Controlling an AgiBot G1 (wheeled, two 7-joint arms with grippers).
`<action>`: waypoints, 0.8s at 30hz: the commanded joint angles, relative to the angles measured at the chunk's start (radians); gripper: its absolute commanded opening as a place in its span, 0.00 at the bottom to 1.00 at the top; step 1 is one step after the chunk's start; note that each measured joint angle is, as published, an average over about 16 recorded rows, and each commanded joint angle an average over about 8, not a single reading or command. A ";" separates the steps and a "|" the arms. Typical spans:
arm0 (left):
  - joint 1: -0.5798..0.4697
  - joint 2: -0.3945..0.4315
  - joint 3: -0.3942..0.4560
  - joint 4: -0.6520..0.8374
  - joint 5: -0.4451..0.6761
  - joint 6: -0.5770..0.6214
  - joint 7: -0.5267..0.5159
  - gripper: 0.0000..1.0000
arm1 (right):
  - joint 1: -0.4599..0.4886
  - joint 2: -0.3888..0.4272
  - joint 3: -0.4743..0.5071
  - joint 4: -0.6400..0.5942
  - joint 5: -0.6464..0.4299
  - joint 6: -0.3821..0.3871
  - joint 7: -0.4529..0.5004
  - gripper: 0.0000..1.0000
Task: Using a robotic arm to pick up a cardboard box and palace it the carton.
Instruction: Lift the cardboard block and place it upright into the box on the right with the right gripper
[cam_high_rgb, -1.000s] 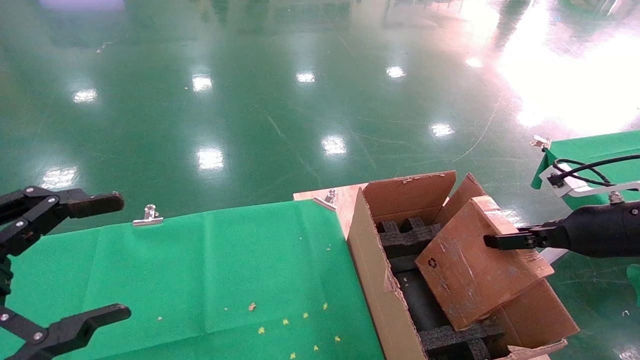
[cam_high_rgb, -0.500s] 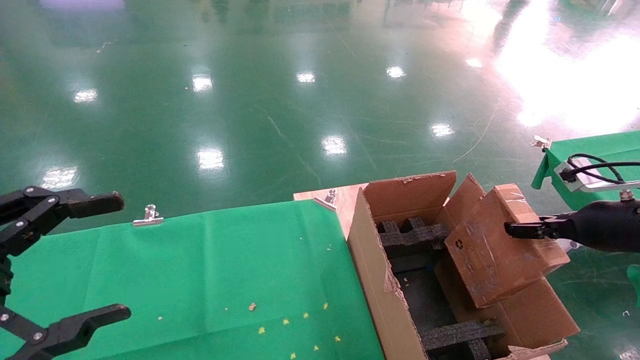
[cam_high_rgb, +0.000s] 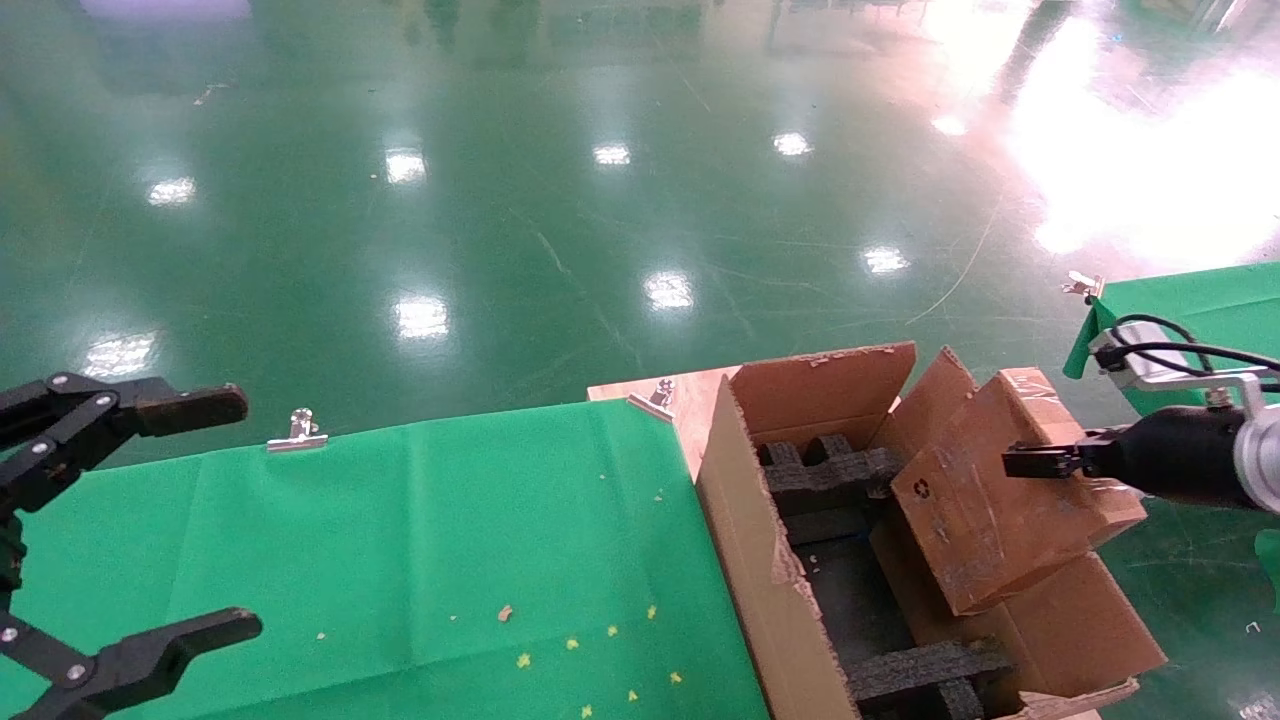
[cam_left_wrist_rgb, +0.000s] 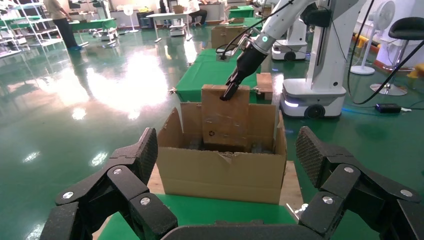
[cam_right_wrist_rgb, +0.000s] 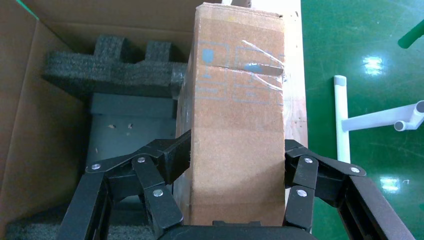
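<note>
Right gripper (cam_high_rgb: 1030, 462) at the right edge of the head frame, fingers clamped on the two long sides of the cardboard box (cam_high_rgb: 985, 510); in the right wrist view the fingers (cam_right_wrist_rgb: 167, 160) press both flanks of the box (cam_right_wrist_rgb: 237, 125).

Counts, largest first:
- 1 green cloth table (cam_high_rgb: 400, 540), lower left to centre of the head frame; a second green surface (cam_high_rgb: 1190, 300) shows at the right edge.
- 1 carton (cam_high_rgb: 745, 560), lower right of centre, flaps up, just beside the table's right end. Black foam inserts (cam_high_rgb: 825, 475) lie inside.
- 1 cardboard box, tilted, its lower end down inside the carton's right half, its upper end above the rim.
- 2 grippers. Left gripper (cam_high_rgb: 130, 520) at the lower left edge, fingers spread wide, holding nothing, well apart from the carton.
- 2 silver clips (cam_high_rgb: 297, 432) on the table's far edge.

Change vs. 0.5 s ago: box and right gripper sit almost where they were, shifted very slightly left. Vs. 1.0 s ago: box is further right and more upright. Left gripper unchanged.
</note>
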 joint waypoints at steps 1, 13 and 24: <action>0.000 0.000 0.000 0.000 0.000 0.000 0.000 1.00 | 0.005 0.000 -0.008 0.028 -0.033 0.007 0.038 0.00; 0.000 0.000 0.000 0.000 0.000 0.000 0.000 1.00 | -0.037 -0.069 -0.052 0.058 -0.141 0.077 0.177 0.00; 0.000 0.000 0.001 0.000 0.000 0.000 0.000 1.00 | -0.113 -0.172 -0.083 0.014 -0.183 0.161 0.257 0.00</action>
